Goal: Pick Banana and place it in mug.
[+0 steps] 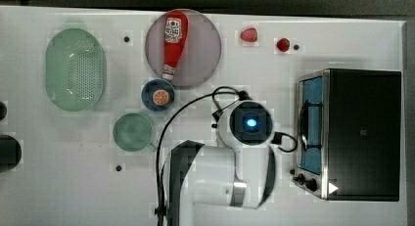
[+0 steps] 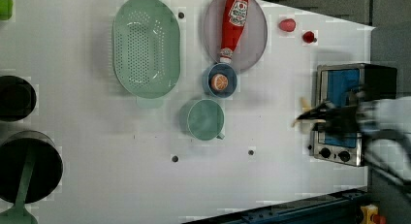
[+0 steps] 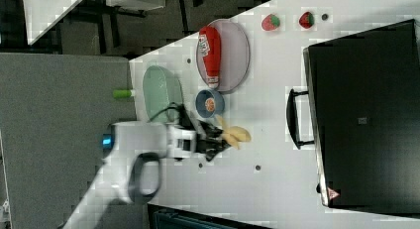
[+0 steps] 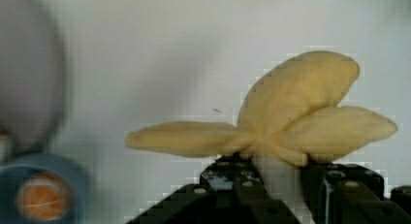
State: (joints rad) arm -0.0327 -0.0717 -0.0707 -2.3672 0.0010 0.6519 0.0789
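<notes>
The banana, a pale yellow bunch of three short fingers, sticks out from my gripper, whose black fingers are shut on its stem. In the right view the banana hangs at the gripper above the white table, between the blue bowl and the oven. In the left view the banana is just left of the oven. The green mug stands upright on the table, to the top view's left of my arm's wrist, and appears again in the left view as the mug.
A blue bowl with an orange slice sits beside the mug. A red ketchup bottle lies on a grey plate. A green perforated basket is at the top view's left, a toaster oven at its right, and two strawberries at the back.
</notes>
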